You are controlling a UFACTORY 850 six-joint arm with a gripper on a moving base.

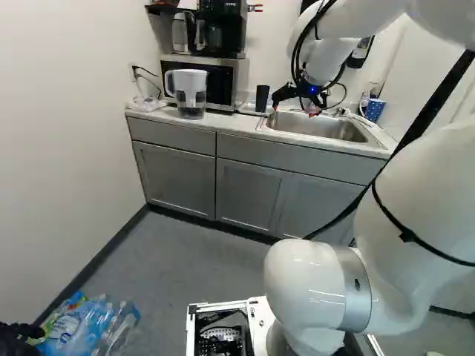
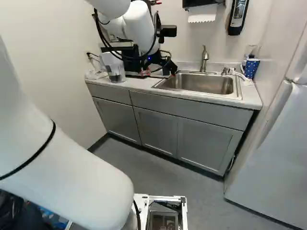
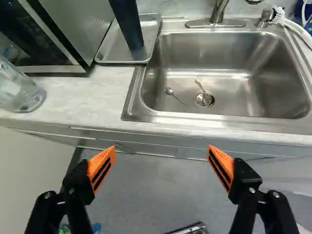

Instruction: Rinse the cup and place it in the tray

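Pale countertop (image 3: pixel 73 92) against a wall: a dark cup (image 3: pixel 127 24) stands upright in a metal tray (image 3: pixel 113 48) beside the sink (image 3: pixel 132 95), which holds a spoon (image 3: pixel 169 91). The hand's (image 1: pixel 295 109) fingers are wide apart.

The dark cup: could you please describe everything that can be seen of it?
The cup is tall, slim and blackish, with no handle showing. It stands upright on the shallow metal tray, between microwave and sink. The open gripper is not touching it. Its material and inside are unclear.
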